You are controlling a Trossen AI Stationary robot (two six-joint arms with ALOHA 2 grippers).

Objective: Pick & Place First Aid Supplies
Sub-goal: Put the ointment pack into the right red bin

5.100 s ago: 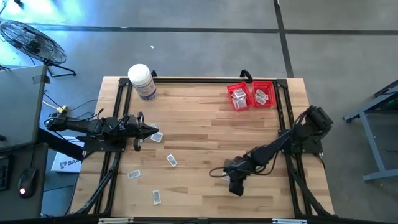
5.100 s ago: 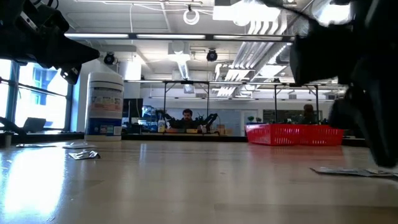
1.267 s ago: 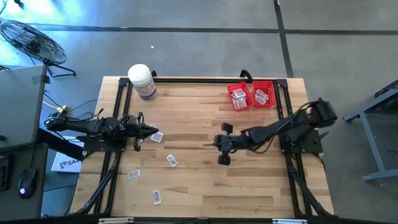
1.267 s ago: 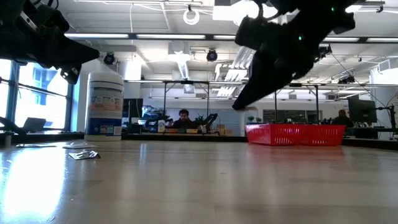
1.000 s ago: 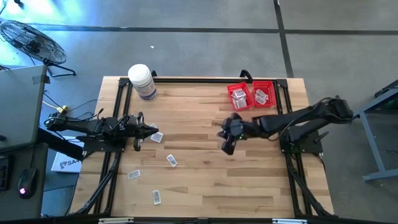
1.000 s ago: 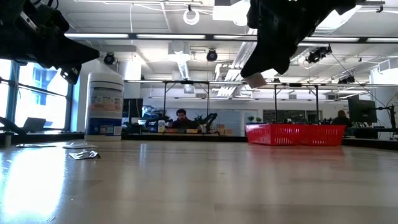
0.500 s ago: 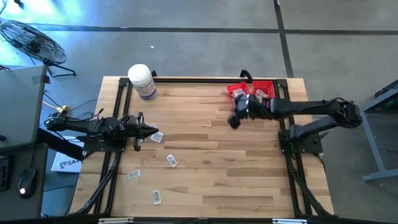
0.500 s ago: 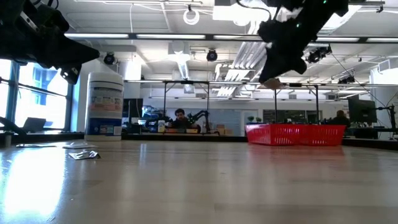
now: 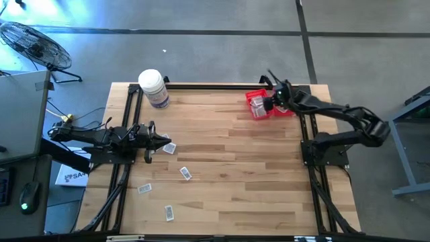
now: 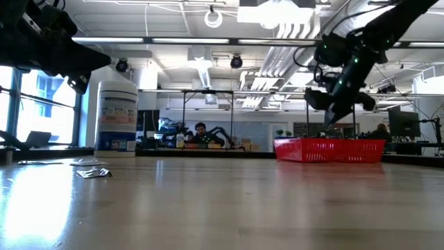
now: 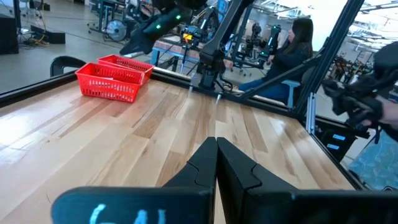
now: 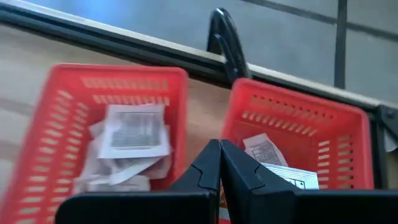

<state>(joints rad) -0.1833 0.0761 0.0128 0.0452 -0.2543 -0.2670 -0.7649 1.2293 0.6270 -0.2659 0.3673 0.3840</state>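
Note:
Several small white first aid packets (image 9: 185, 173) lie flat on the left half of the wooden table; one (image 10: 94, 172) shows in the low view. Two red mesh baskets (image 9: 257, 111) at the far right hold more packets (image 12: 134, 134). My right gripper (image 12: 219, 146) hangs shut above the wall between the two baskets (image 10: 329, 149), slanting down. My left gripper (image 11: 216, 142) is shut and level over the table's left side (image 9: 163, 139), beside one packet (image 9: 168, 148). My right gripper is shut on a thin packet that it carries clear of the table. Its own fingers (image 12: 205, 168) hide the packet and the place of contact. The fingers slant down from the table's right side over the baskets.
A large white bottle (image 9: 153, 87) with a purple label stands at the far left. A black frame rail (image 9: 215, 86) runs along the table's edges. The table's middle (image 9: 228, 168) is bare wood. People sit in the room behind (image 11: 292, 50).
My right gripper has swung from low over the table's near part toward the far right corner and now hangs over the red baskets. It has rolled and tipped further down on the way and is now shut, with a small pale packet at its tips.

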